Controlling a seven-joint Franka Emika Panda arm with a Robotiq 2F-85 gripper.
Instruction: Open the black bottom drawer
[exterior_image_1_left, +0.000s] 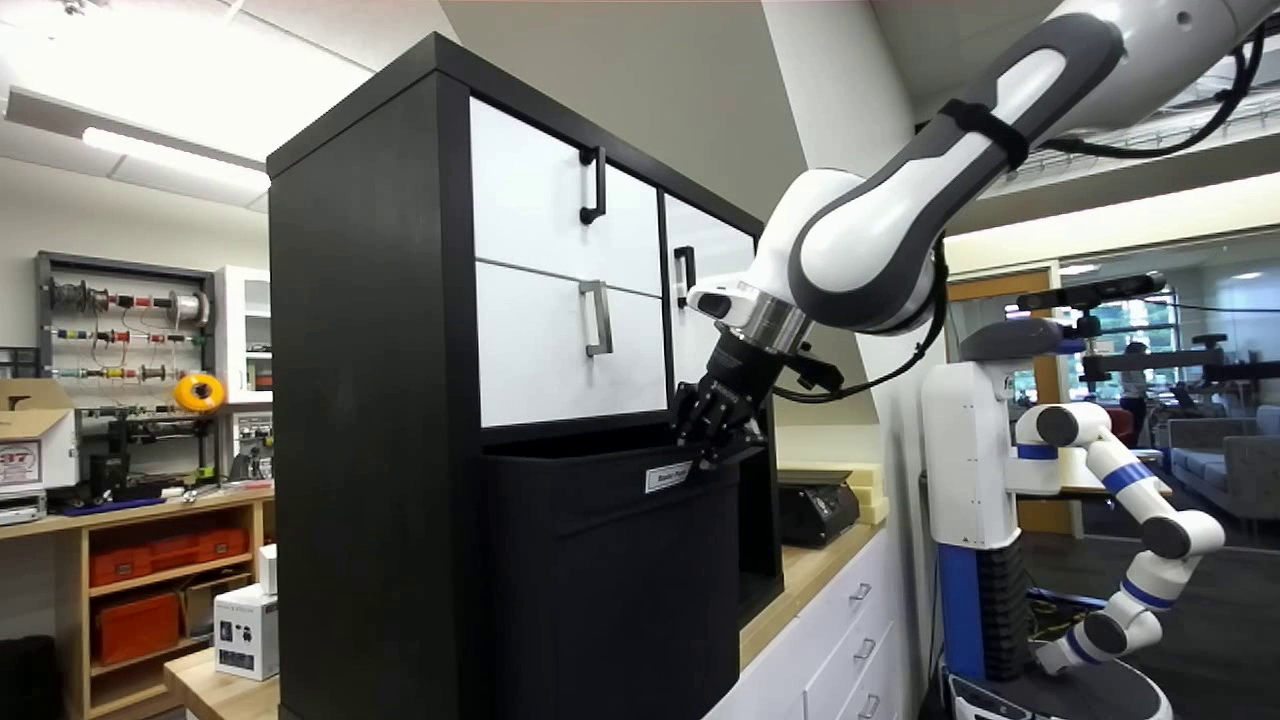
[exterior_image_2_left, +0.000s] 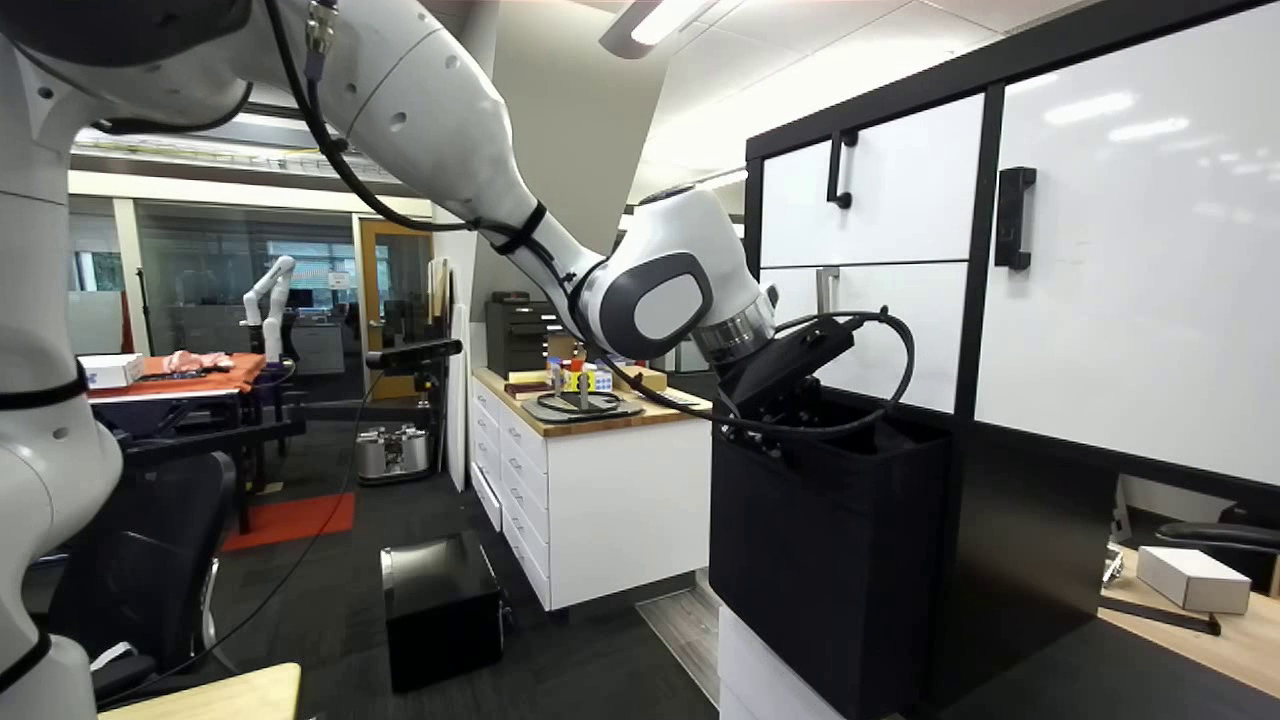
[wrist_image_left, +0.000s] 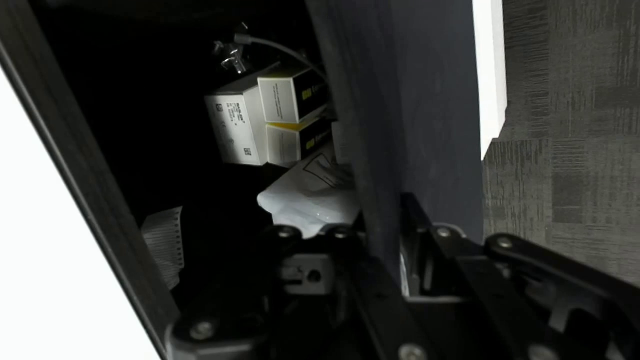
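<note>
The gripper (wrist_image_left: 384, 212), fingers (wrist_image_left: 415, 217) barely parted, apparently pinched the black drawer (exterior_image_1_left: 610, 590) by its front wall (wrist_image_left: 432, 120); the drawer jutted from the left part of the cabinet (exterior_image_1_left: 360, 420). Overpulling might have tipped it out.

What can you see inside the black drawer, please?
The black drawer holds a white box, two smaller boxes, a pale bag, a cable and a ridged white piece. The gripper hides part of it; anything beneath these or in shadow cannot be seen.
</note>
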